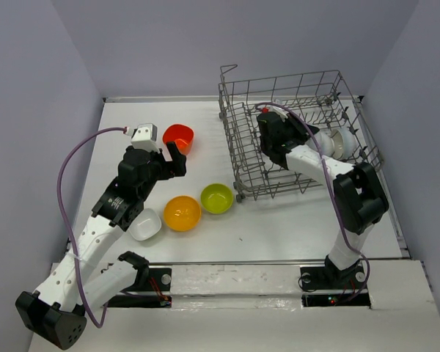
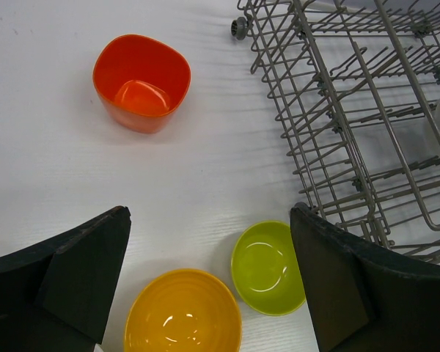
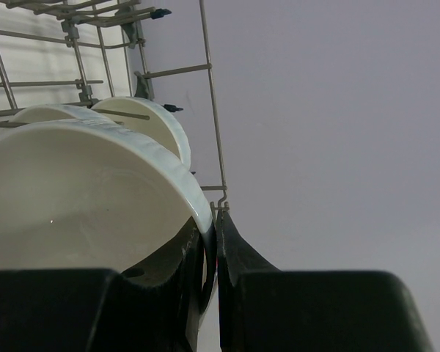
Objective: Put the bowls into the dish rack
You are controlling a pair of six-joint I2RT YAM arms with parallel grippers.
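Dish rack (image 1: 293, 95) stands on the far right part of the bench (image 1: 279, 227). Right claw (image 3: 214, 249) is inside the rack with its jaws drawn narrow, pinching the rim of the held white bowl (image 3: 81, 198). That bowl is tipped on edge near the rack's right wall; whether it is seated between prongs cannot be told. Further racked white bowls (image 3: 160, 125) stand on edge just behind it. Left claw (image 2: 209, 220) hangs above the bench to the left of the rack, jaws spread wide and gripping nothing. Four bowls lie outside the rack, all mouth-up. The red-orange bowl (image 1: 179, 136) sits at the far left, just beyond the left claw. The lime green bowl (image 1: 217, 198) and orange-yellow bowl (image 1: 182, 213) sit side by side near the rack's front-left corner. The loose white bowl (image 1: 145, 224) sits just left of the orange-yellow one, beside the left arm.
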